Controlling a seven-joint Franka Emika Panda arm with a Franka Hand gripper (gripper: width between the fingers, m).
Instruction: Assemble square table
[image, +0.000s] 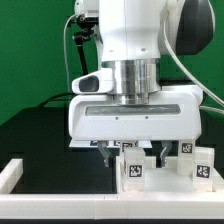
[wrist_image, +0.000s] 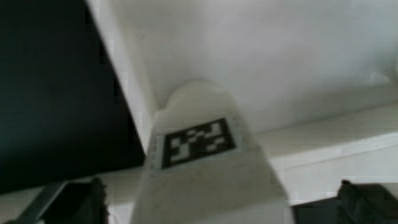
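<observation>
My gripper (image: 133, 156) hangs low over the table, jaws open, straddling a short white table leg (image: 133, 170) with a black-and-white tag. In the wrist view that leg (wrist_image: 199, 150) runs up between the two dark fingertips (wrist_image: 75, 205), and a gap shows on at least one side. The gripper (wrist_image: 217, 208) is not closed on it. Two more tagged legs (image: 203, 165) stand to the exterior view's right, one of them (image: 185, 150) partly hidden behind the hand. A broad white surface (wrist_image: 267, 50) lies beyond the leg; I cannot tell if it is the square panel.
The long low white border wall (image: 60, 205) runs along the front and turns up at the exterior view's left (image: 10, 175). The black table surface (image: 40, 135) lies behind it and also shows in the wrist view (wrist_image: 54, 90). A green backdrop is behind.
</observation>
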